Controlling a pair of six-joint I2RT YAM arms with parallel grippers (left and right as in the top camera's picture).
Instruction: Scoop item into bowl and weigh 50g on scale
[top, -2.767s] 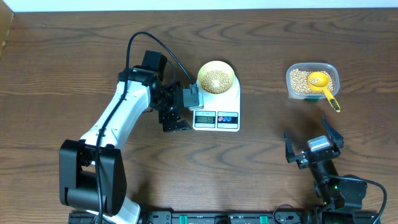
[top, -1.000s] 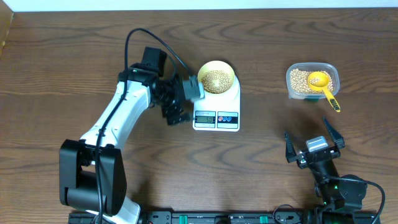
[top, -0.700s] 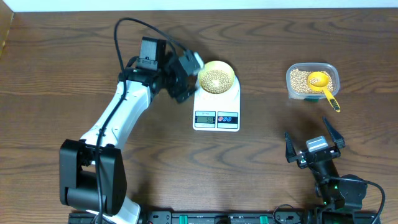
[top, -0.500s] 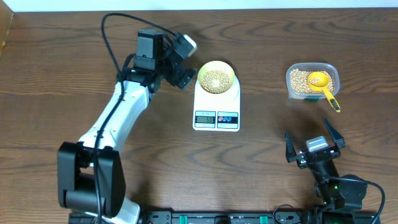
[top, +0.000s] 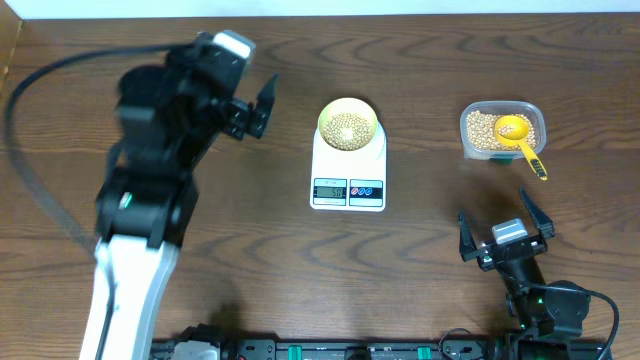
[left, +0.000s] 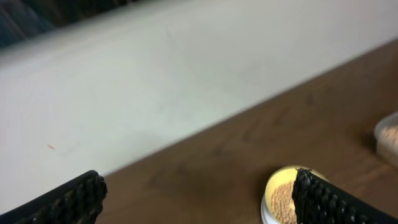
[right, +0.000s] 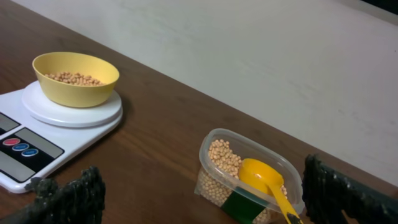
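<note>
Currently: beans (right: 73, 78) in bowl (right: 76, 93) on scale (right: 37, 138); scoop (right: 264, 178) in bean-filled container (top: 466, 128).

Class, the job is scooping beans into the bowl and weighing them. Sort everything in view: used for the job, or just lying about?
For the job: beans, bowl, scale, scoop, container.

Lying about: nothing loose that I can see; only the table under it all.

L gripper (top: 250, 110) high, R gripper (top: 497, 222) low, both jaws wide.
</note>
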